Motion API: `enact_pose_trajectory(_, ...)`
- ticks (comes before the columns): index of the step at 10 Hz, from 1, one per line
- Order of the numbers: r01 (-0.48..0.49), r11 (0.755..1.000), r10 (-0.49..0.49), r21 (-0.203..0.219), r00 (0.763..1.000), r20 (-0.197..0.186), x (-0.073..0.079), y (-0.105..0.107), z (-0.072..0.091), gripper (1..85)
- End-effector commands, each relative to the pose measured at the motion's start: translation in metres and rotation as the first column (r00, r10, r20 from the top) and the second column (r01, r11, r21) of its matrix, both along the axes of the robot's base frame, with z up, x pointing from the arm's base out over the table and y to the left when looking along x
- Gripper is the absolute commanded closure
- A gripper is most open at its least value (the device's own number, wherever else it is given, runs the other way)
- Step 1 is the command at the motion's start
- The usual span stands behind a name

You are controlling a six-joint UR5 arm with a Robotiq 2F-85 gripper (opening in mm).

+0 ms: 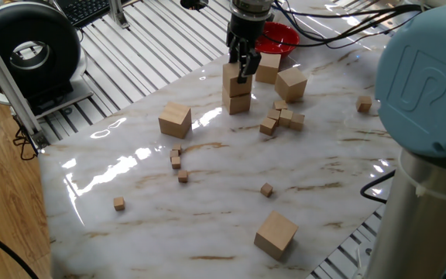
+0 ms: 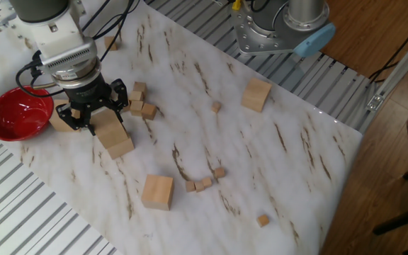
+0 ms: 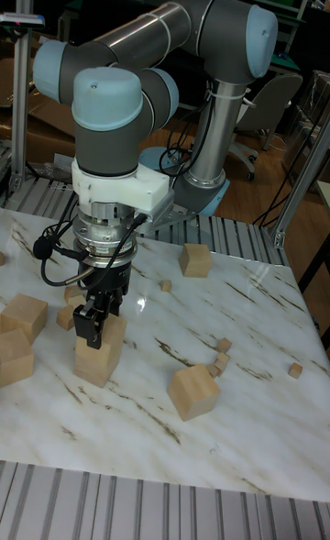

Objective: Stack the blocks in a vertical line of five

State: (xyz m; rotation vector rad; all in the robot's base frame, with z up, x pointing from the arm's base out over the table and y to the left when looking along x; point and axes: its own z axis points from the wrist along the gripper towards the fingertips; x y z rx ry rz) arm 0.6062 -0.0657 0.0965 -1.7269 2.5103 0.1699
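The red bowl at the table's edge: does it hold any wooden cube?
No. The red bowl shows only its bare red inside; the wooden cubes all sit on the marble table.

Robotics lab: UR5 arm bolted to alu-slat bench, cables, office chair behind.

Six blocks, about eleven tiny cubes

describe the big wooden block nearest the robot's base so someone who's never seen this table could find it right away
Start at the robot's grey and blue base at the table's edge. The closest big block sits alone on the marble just in front of it, with one tiny cube nearby. Unlike the other big blocks, it lies far from the red bowl and the tool.
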Motion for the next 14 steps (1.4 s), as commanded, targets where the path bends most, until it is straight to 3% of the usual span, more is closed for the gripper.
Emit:
enact_pose_trajectory(1, -0.008, 1.0, 0.008, 0.013, 1.0, 0.004, 0.0013, 0.0028, 0.0017, 58.0)
enact_pose_trajectory(2, -0.028, 1.0, 0.027, 0.012, 0.999, 0.017, 0.0042, 0.0029, 0.0012, 57.0)
enact_pose_trajectory(7, -0.051, 0.998, 0.051, 0.02, 0.999, 0.014, 0.0016, 0.0045, 0.0018, 49.0)
enact_pose_trajectory(14, -0.092, 0.996, 0.092, -0.013, 0.996, 0.01, 0.001, -0.003, 0.0008, 32.7)
